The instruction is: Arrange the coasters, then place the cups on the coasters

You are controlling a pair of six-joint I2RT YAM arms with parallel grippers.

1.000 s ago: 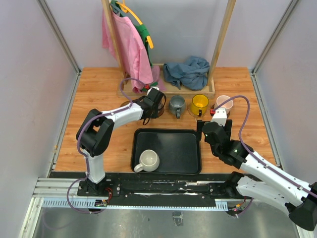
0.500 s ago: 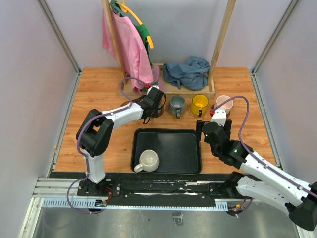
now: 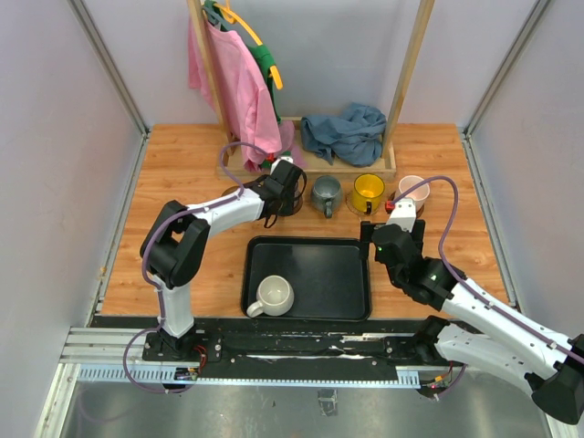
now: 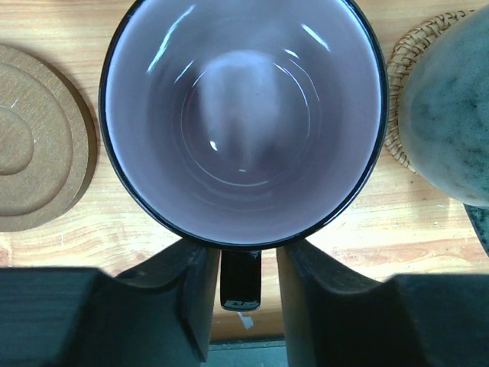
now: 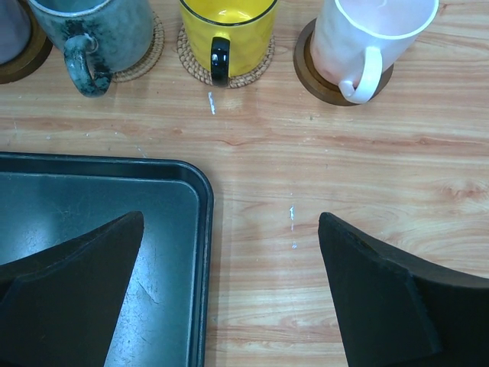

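My left gripper [image 4: 241,267] stands open astride the dark handle [image 4: 240,279] of the translucent purple cup [image 4: 243,115], with a gap on each side of the handle. In the top view it [image 3: 290,193] covers that cup. Left of it lies a bare brown coaster [image 4: 38,176]. The grey-blue cup [image 5: 95,30] and yellow cup [image 5: 227,23] stand on woven coasters [image 5: 191,57]. A brown coaster [image 5: 317,80] carries the pale pink cup [image 5: 367,34]. The cream cup [image 3: 274,294] sits in the black tray [image 3: 319,274]. My right gripper [image 5: 231,216] is wide open and holds nothing, over the tray's right edge.
A wooden rack [image 3: 310,164] with a pink garment [image 3: 239,87] and a blue-grey cloth [image 3: 345,132] stands right behind the row of cups. Grey walls close in both sides of the table.
Almost nothing differs in the top view. My right gripper has edged slightly to the left, and the left arm stays at the purple cup.
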